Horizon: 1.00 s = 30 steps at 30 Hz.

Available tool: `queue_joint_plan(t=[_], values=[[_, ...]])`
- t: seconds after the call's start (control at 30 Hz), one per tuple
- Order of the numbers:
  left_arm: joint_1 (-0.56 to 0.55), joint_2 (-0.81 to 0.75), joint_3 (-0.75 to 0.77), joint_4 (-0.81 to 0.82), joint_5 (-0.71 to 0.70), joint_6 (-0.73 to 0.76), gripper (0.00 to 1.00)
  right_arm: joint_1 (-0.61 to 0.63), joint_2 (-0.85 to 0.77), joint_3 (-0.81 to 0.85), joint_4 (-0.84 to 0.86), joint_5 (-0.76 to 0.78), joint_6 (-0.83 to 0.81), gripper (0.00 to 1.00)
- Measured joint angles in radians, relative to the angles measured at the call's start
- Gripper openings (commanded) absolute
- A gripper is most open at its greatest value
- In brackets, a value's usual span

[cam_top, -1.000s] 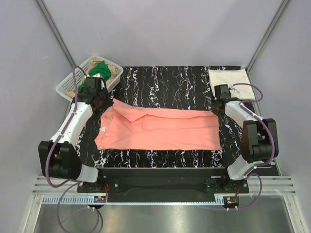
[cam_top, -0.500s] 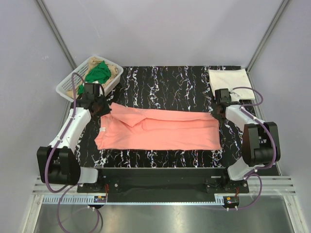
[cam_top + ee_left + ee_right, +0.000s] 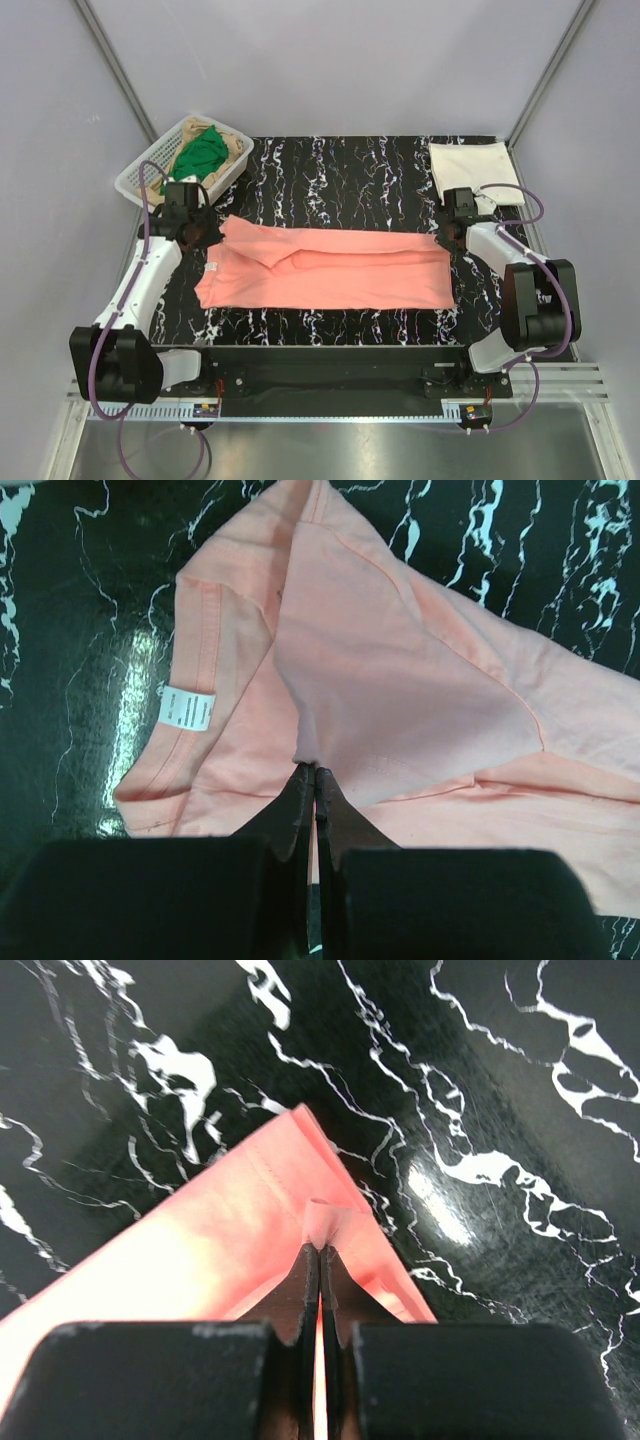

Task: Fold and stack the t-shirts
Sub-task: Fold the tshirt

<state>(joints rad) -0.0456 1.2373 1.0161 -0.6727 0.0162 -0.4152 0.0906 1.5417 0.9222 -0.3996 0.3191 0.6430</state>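
A salmon-pink t-shirt (image 3: 330, 268) lies spread lengthwise across the black marbled table (image 3: 340, 170), its far long edge folded toward me. My left gripper (image 3: 213, 226) is shut on the shirt's far left part, pinching a fold of the pink cloth (image 3: 400, 680) near the collar with its white label (image 3: 187, 708). My right gripper (image 3: 447, 226) is shut on the shirt's far right corner (image 3: 300, 1210). A folded cream-white t-shirt (image 3: 470, 162) lies at the table's far right corner. Green (image 3: 200, 152) and tan (image 3: 232, 145) shirts lie in the basket.
A white plastic mesh basket (image 3: 133, 178) stands off the table's far left corner, just behind my left arm. Grey walls with metal posts close in both sides. The arms' black base rail (image 3: 330, 360) runs along the near edge.
Both grippers have pulled slightly toward me with the shirt's far edge, which was already folded over. The left gripper has moved away from the basket.
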Motion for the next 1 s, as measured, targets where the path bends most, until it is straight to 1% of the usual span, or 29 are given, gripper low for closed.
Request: queue_joint_plan(t=[0.33,0.63,1.0], values=[[0.0,-0.01,-0.142,0.0,0.011,-0.002,0.0,0.0,0.0,-0.027,0.004,-0.015,0.001,0.0],[0.001,-0.016,-0.148,0.004,0.004,-0.001,0.0,0.0,0.0,-0.049,0.006,-0.014,0.001,0.0],[0.001,-0.089,-0.14,-0.018,0.004,0.0,0.0,0.0,-0.017,-0.056,0.006,-0.007,0.0,0.0]])
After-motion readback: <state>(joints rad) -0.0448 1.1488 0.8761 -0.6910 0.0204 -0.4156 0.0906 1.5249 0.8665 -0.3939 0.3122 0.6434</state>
